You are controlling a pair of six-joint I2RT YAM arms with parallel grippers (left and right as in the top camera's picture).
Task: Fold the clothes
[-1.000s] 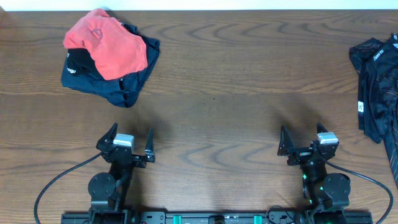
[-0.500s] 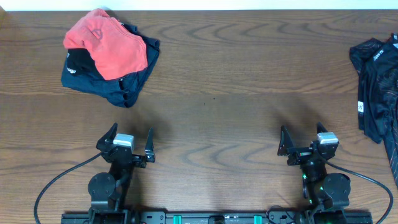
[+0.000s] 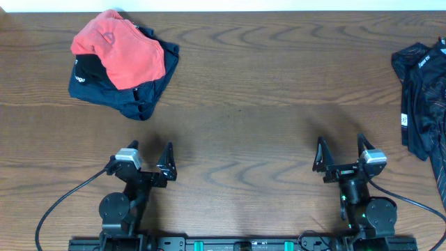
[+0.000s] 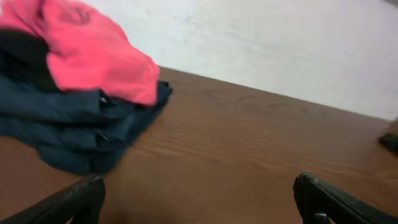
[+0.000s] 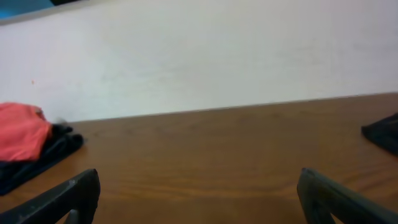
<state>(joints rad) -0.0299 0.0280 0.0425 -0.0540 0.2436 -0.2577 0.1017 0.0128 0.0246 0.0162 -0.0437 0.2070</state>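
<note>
The black jersey [image 3: 422,99] with thin orange lines and white lettering lies crumpled at the table's right edge, partly cut off by the frame; a dark corner of it shows in the right wrist view [image 5: 384,133]. My left gripper [image 3: 150,155] is open and empty near the front left, also seen in its wrist view [image 4: 198,190]. My right gripper [image 3: 340,150] is open and empty near the front right, well left of the jersey; its wrist view [image 5: 199,183] shows bare table between the fingers.
A coral-red garment [image 3: 120,49] lies on a navy garment [image 3: 139,94] at the back left; both show in the left wrist view [image 4: 93,59]. A white wall runs behind the wooden table [image 3: 251,104].
Both grippers have shifted slightly: the left one has turned a little to the left, the right one has risen slightly. The clothes have not moved.
</note>
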